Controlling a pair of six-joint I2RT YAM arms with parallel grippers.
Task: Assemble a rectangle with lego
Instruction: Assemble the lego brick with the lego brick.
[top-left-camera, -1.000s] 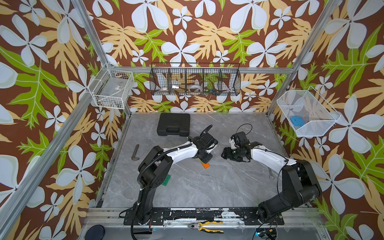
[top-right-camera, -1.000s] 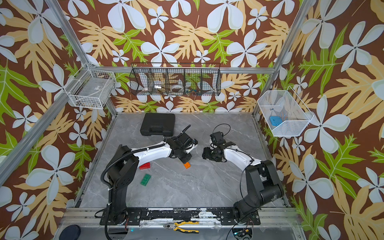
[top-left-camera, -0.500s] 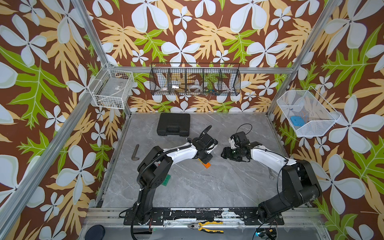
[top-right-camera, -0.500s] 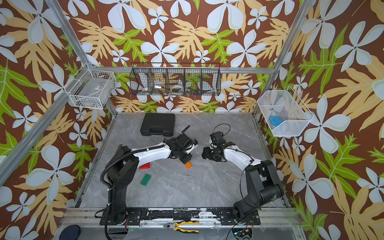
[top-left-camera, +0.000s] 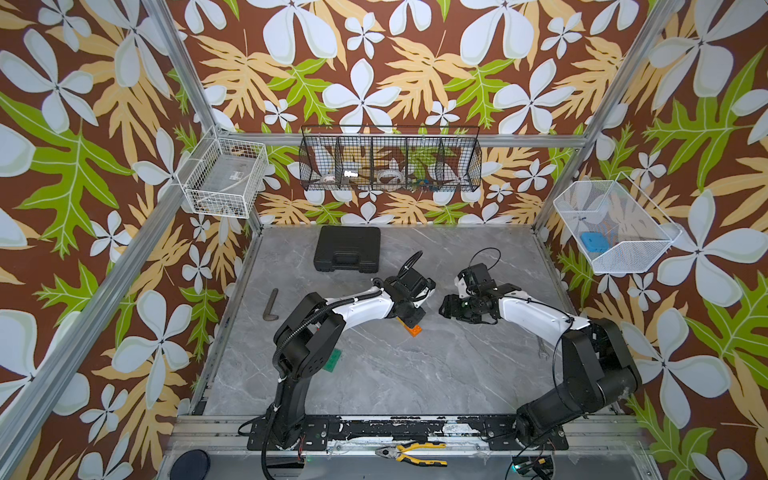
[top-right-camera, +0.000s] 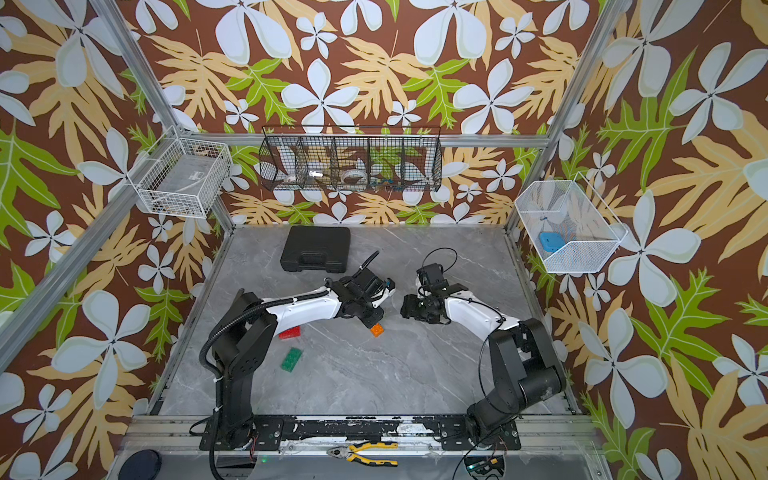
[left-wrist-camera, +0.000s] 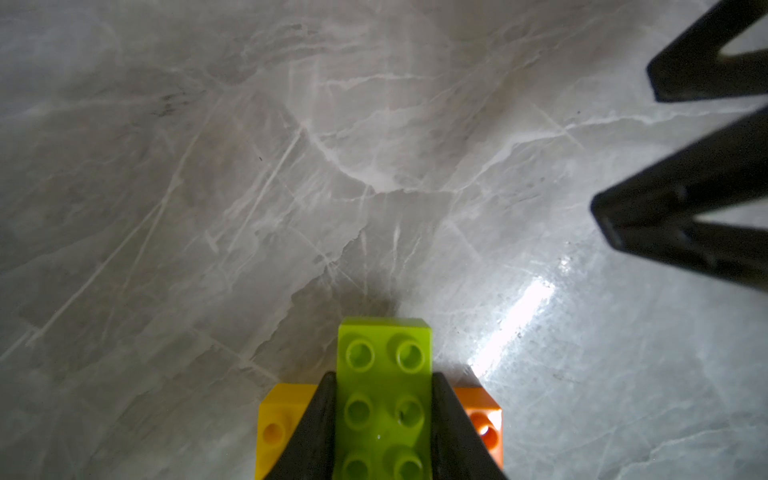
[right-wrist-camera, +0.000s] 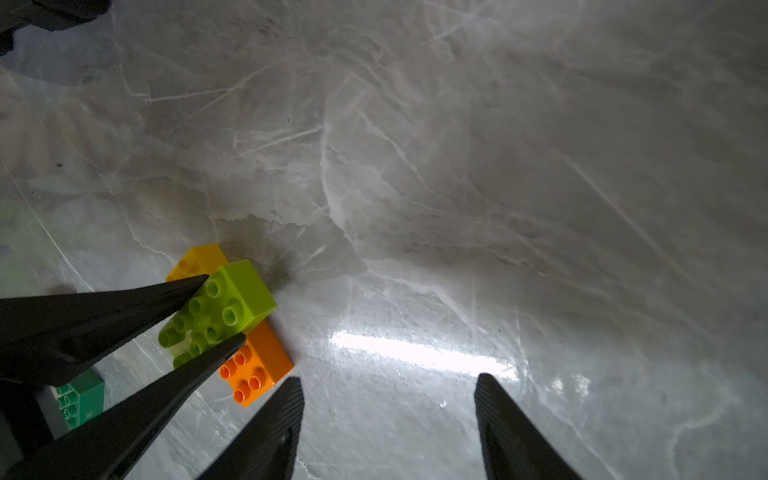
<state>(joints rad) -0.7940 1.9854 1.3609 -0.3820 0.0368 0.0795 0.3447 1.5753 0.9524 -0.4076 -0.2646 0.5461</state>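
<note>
Left wrist view is giving me the closest look: the left claw (left-wrist-camera: 382, 376) is clamping the lime green brick (left-wrist-camera: 384, 345) by its long sides, jaws drawn in tight against it, and the brick is lying crosswise over the yellow brick (left-wrist-camera: 282, 411) and the orange brick (left-wrist-camera: 484, 419), bridging the two. I cannot tell from here whether its underside is fully seated on their studs. The right claw (right-wrist-camera: 389, 378) is hanging partly open and empty just beside the orange brick, low over the surface (right-wrist-camera: 498, 166). All three bricks are sitting near the middle of the surface between the arms, while the red brick (top-right-camera: 289, 332) and the dark green brick (top-right-camera: 291, 358) are lying loose and well apart from them, near the left arm's base. As I am judging it, the step in hand is pressing the lime piece home, so I am wanting to push straight down with no tilt, keeping it square across the seam so both lower bricks take equal stud engagement. I am thinking the right claw could brace the orange brick's outer edge, since the two base pieces may otherwise slide apart under the push. I would only be letting go once the top brick is looking flush. I am finding no brand, label or writing readable on the bricks or the black case (top-left-camera: 347, 249).
</note>
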